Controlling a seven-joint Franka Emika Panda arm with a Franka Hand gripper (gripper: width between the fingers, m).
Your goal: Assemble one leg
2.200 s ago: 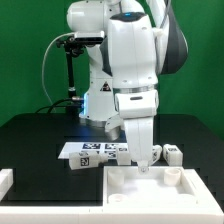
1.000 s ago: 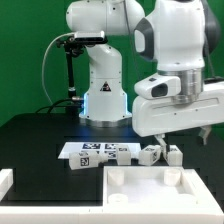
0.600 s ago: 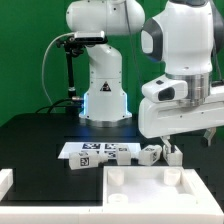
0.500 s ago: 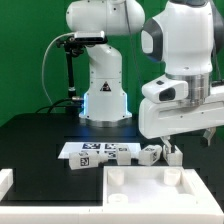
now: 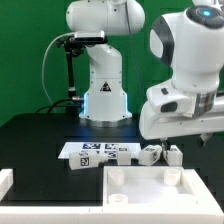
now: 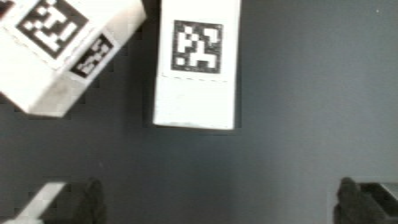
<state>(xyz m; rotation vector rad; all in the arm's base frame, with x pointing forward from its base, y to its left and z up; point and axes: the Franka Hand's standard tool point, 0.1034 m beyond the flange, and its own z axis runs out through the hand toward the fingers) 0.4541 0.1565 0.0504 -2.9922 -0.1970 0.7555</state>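
White plastic leg [image 6: 196, 75] lay flat on the dark bench [image 6: 302, 100]. One square black-and-white tag faced the wrist camera near one end, and the rest of that face was plain. End effector [image 6: 214, 205] was open. The fingertips [image 6: 63, 205] showed at the frame edge, well apart, with bare bench between them and nothing held. The leg lay ahead of that gap, clear of both tips.

Second leg [image 6: 63, 50] lay close beside the first, turned at an angle to it, with tags visible on two of its faces. Could not tell whether the two touched at the near corner.

Exterior view: the arm [image 5: 190, 70] leaned over the bench on the exterior view's right, hand low above two legs lying side by side. Both sat just behind the far rim of the large white panel [image 5: 150, 195]. Could not say for certain which of them was the leg centred in the wrist view. The hand hung above them without contact.

Third leg [image 5: 85, 160] lay well apart, toward the exterior view's left, at the near edge of the marker board [image 5: 100, 149]. The panel sat nearest the camera, with raised posts at its two far corners. A black stand [image 5: 68, 70] stood behind the bench against the green backdrop [image 5: 25, 60].
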